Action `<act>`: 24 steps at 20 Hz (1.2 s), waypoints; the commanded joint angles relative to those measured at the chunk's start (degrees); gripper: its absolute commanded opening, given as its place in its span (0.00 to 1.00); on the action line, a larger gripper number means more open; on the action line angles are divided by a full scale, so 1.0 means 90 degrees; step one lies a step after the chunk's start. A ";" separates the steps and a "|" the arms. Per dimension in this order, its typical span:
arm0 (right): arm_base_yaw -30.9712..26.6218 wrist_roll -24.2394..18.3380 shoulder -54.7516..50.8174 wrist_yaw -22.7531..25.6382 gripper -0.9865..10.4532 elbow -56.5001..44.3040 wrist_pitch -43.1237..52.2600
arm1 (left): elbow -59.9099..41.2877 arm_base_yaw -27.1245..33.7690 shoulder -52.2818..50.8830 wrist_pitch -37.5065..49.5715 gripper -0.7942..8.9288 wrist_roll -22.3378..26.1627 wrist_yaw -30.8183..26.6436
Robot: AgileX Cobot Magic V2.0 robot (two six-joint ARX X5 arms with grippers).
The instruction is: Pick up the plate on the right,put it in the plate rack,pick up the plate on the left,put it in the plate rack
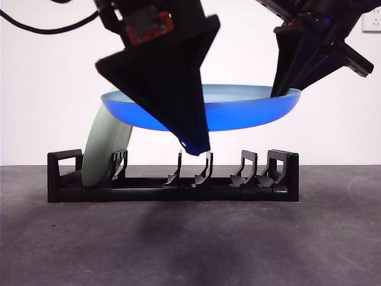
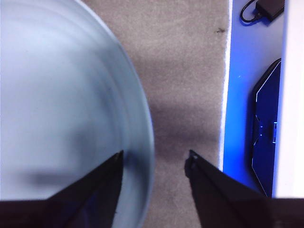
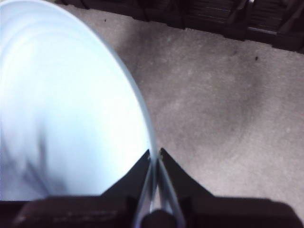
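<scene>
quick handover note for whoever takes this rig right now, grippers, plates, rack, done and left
Right gripper: shut on the blue plate's rim, holding it level in the air above the plate rack.
Left gripper: open, jaws either side of the same plate's edge, not clamped.
Done: a pale plate stands in the rack's end slots.
Left: tip the blue plate upright into a free slot and release.
</scene>
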 commanded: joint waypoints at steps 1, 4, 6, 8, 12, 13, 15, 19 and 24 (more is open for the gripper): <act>0.0002 -0.0095 -0.0015 -0.0032 0.08 0.0005 -0.0032 | -0.0053 -0.0075 0.0007 0.0063 0.07 0.0148 -0.0012; 0.0002 -0.0114 -0.0022 -0.0032 0.08 0.0005 -0.0061 | -0.0053 -0.0078 0.0007 0.0068 0.07 0.0168 -0.0012; 0.0002 -0.0114 -0.0070 -0.0029 0.09 0.0005 -0.0058 | -0.0053 -0.0124 0.0007 0.0073 0.07 0.0158 -0.0007; -0.0044 -0.0117 -0.0223 0.0005 0.09 0.0005 -0.0044 | -0.0053 -0.0177 0.0007 0.0148 0.07 0.0010 0.0024; -0.0328 -0.0112 -0.0894 0.0308 0.13 0.0005 0.0372 | -0.0053 -0.0192 0.0007 0.0714 0.07 -0.0777 0.0755; -0.0432 -0.0109 -0.1110 0.0670 0.19 0.0005 0.0520 | -0.0053 -0.0192 0.0007 0.0967 0.07 -0.1110 0.1032; -0.0648 -0.0109 -0.1542 0.1358 0.23 0.0005 0.0758 | -0.0053 -0.0182 0.0007 0.1554 0.07 -0.1681 0.1377; -0.1056 -0.0109 -0.2242 0.2249 0.23 0.0005 0.1234 | -0.0053 0.0061 0.0007 0.2732 0.07 -0.2426 0.1392; -0.1200 -0.0112 -0.2582 0.2708 0.23 0.0005 0.1343 | -0.0053 0.1120 0.0005 0.4087 0.07 -0.3381 0.1778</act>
